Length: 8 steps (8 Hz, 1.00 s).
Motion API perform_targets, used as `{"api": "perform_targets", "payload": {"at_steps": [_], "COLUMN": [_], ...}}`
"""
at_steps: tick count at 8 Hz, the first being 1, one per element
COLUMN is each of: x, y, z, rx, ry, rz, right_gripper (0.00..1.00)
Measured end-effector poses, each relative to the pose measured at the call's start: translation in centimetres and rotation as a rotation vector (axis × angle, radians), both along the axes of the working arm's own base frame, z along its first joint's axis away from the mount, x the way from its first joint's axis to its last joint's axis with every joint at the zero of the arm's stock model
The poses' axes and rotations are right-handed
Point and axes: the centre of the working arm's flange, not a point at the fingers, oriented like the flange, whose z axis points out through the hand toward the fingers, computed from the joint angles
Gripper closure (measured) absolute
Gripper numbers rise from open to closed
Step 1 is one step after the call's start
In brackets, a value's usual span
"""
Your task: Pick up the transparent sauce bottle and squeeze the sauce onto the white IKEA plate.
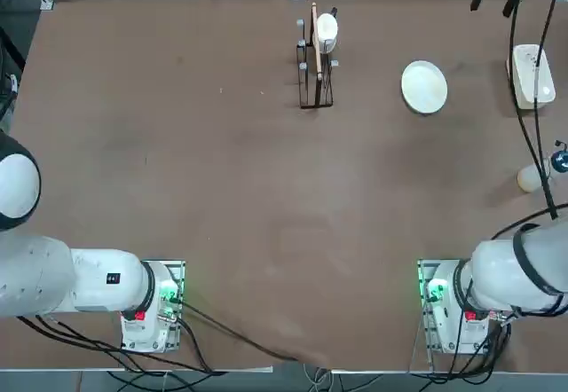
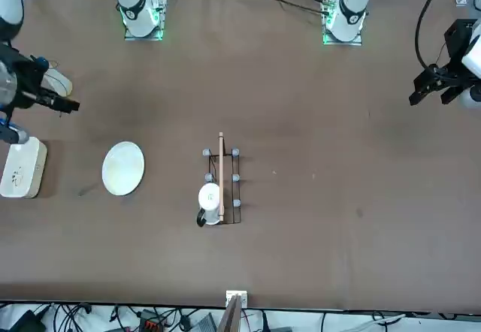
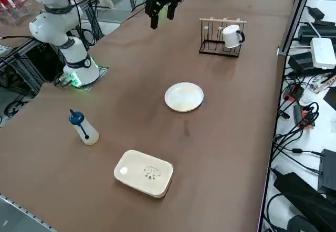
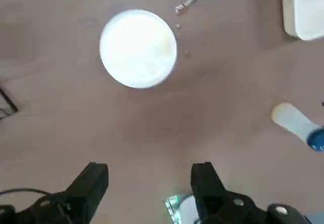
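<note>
Right gripper (image 4: 149,183), seen at the bottom middle of the wrist picture, hangs high over the table with its two black fingers (image 4: 91,181) spread wide and nothing between them; in the front picture it shows at the far left edge (image 2: 56,105). Spreading under everything is the brown table (image 1: 222,188), which fills most of the overhead picture. Next in size is a white rounded box (image 3: 144,172) at the lower middle of the side picture, near the table's edge. The white plate (image 3: 184,96) lies flat just right of centre in that same picture, well apart from the box. A black wire rack (image 3: 219,45) holding a white mug (image 3: 231,35) stands at the upper right. Smallest is the sauce bottle (image 3: 83,127), whitish with a blue cap, standing upright at the left middle of the side picture, near the box and well apart from the plate. The likely risks: the bottle is light and narrow, so an off-centre descent could knock it over or nudge it toward the table's edge; a firm pinch during pickup could squirt sauce early, before it is over the plate; the box nearby could be bumped.
</note>
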Motion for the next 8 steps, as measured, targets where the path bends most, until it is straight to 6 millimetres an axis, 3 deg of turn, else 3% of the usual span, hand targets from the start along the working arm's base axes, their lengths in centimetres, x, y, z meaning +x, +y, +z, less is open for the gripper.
{"api": "perform_targets", "payload": {"at_steps": [4, 8], "x": [-2.4, -3.8], "y": [1.4, 1.3], "z": [2.0, 1.6], "rx": [0.035, -0.058], "ry": [-0.215, -0.199], "rz": [0.261, 0.329], "right_gripper": [0.00, 0.00]}}
